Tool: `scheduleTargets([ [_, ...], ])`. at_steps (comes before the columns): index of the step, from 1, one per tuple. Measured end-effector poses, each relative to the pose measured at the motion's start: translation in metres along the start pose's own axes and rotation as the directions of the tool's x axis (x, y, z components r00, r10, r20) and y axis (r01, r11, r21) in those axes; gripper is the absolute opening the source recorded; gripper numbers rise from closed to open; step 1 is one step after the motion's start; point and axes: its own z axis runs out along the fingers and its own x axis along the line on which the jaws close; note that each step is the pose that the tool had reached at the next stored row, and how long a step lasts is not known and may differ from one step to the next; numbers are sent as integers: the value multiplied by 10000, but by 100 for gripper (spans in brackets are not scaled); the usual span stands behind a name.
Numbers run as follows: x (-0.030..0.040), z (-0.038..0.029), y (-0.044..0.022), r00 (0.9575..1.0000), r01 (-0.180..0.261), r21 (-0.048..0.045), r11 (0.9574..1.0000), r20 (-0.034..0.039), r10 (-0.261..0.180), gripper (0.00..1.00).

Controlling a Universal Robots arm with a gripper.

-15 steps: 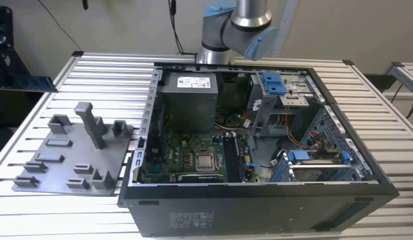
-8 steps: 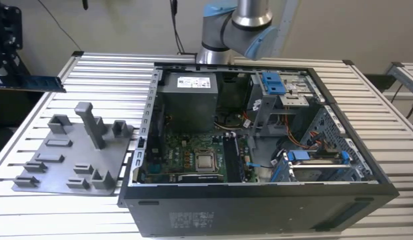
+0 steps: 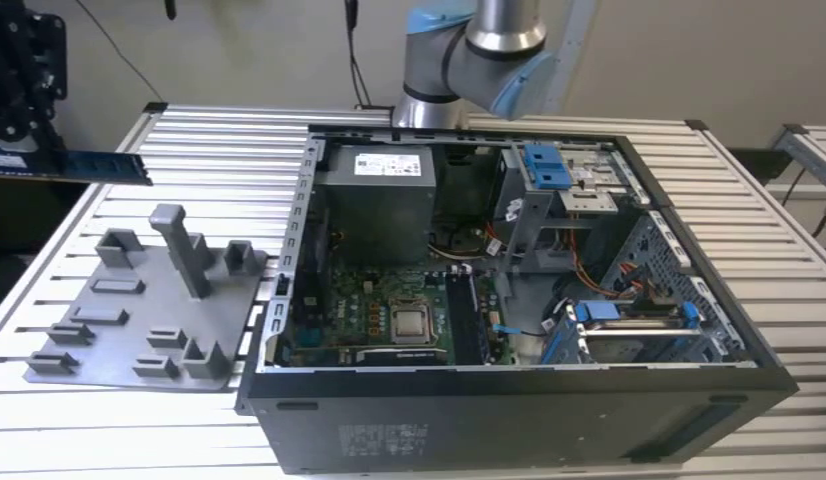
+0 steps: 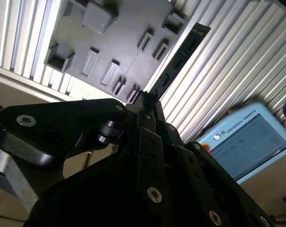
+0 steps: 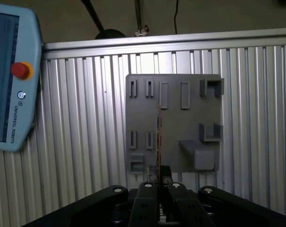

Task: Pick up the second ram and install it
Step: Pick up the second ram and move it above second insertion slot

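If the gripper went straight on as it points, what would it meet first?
Probably the gray tray, below the gripper and the ram it holds; the gap is unclear.

A robotics lab or test workshop: a slatted aluminium desk [image 3: 733, 200] carries an opened computer case [image 3: 520, 420] with its motherboard bared. A grey moulded fixture plate [image 3: 120, 330] lies at nine o'clock of the case, an industrial robot arm [image 3: 473, 50] stands at twelve o'clock, and a teach pendant [image 5: 10, 75] lies nearby.

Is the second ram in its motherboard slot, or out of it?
Out: the pincer grips the second ram above the grey tray, outside the case.
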Motion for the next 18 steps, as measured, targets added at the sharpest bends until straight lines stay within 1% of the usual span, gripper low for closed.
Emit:
scheduleTargets([
  [5,-8,-3,-105,10000,-1,-4,10000,0,1,14],
  [18,-30,-10,-404,10000,0,-19,10000,-1,0,14],
])
